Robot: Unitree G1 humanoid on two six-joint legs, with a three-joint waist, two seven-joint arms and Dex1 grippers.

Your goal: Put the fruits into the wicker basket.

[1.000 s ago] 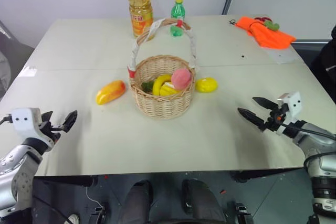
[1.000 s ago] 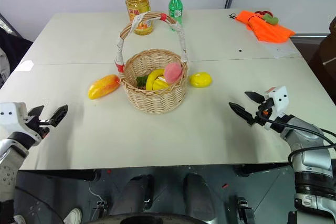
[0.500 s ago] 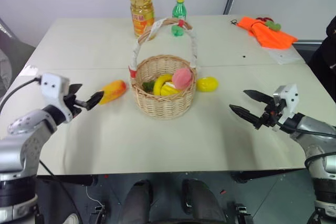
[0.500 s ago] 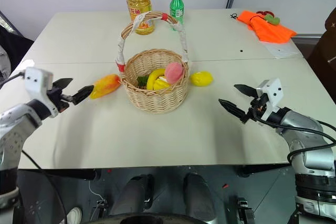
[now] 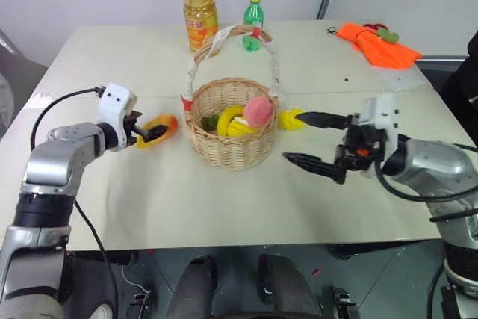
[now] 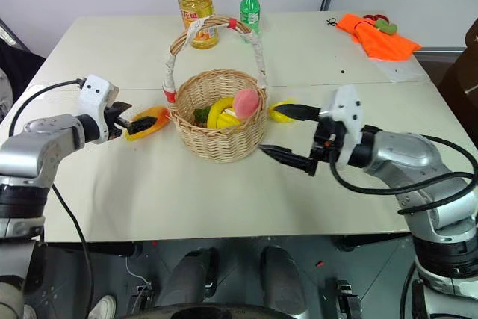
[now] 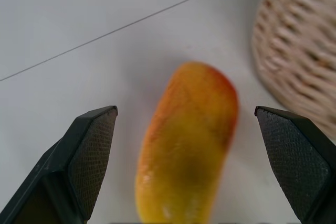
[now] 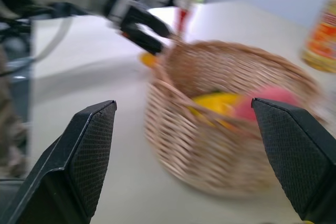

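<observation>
The wicker basket [image 5: 231, 128] stands mid-surface holding the banana [image 5: 230, 119] and peach [image 5: 258, 110]. The mango [image 5: 159, 128] lies just left of it, between the left claw's [image 5: 151, 131] spread fingers. The lemon [image 5: 291, 119] lies just right; the right claw [image 5: 306, 140] hovers beside it, fingers apart.

An orange-yellow toy mango [image 7: 186, 145] lies on the pale table [image 7: 79, 19], between two wide-apart black fingers [image 7: 92, 153]. They do not touch it. The wicker basket [image 7: 299, 45] sits close beside it.
</observation>
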